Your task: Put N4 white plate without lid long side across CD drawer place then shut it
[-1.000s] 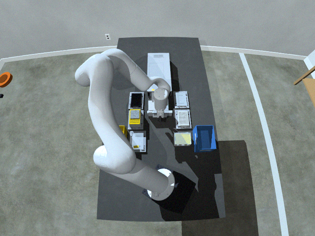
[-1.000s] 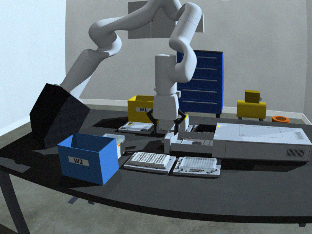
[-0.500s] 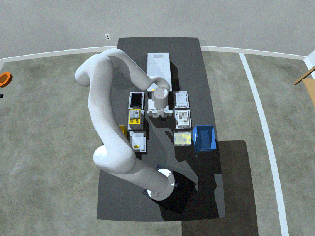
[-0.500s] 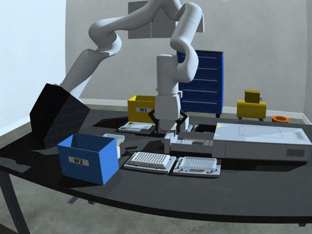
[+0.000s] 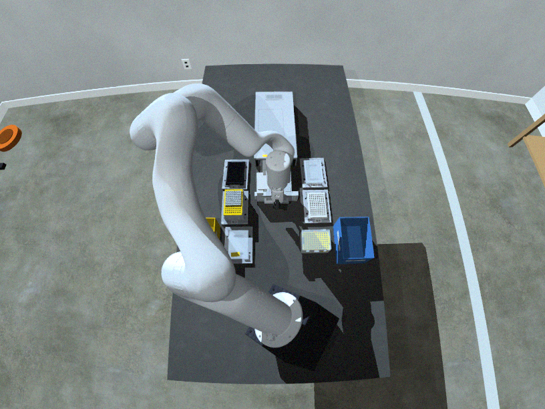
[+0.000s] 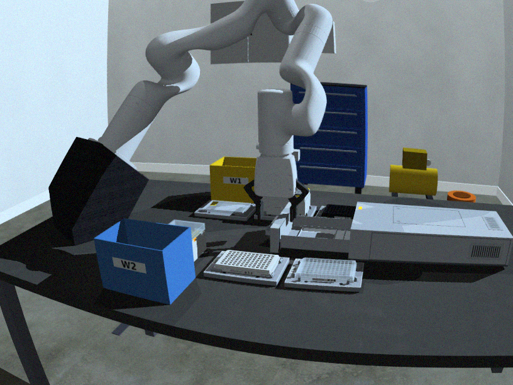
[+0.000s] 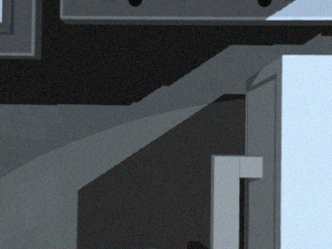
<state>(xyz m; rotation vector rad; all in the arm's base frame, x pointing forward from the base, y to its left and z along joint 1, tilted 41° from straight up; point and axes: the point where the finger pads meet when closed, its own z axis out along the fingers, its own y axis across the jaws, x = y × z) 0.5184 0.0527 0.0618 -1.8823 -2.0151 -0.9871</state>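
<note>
In the top view, the long white box-shaped cooler is placed toward the bench edge nearest the wall, and its pale drawer is pulled out toward the opposite edge, where the arm is mounted. A small yellow lamp is lit on the cooler's top, by the drawer end. The grey-white gripper with black fingers is pointed downward at the drawer's outer end; its fingers are spread apart and nothing is held. Whether the pale bar handle is touched by them cannot be told. The white multi-well plate, without a lid, is seated in the middle nest of the row toward the right long edge, outside the drawer; the nest's label cannot be read. A translucent plate is set in the next nest toward the wall edge, and a lidded yellow plate is placed on the side toward the arm. The open blue bin is stood near the right long edge, and the open yellow bin near the left one. A black plate is seated in the left row, nearest the wall edge.
</note>
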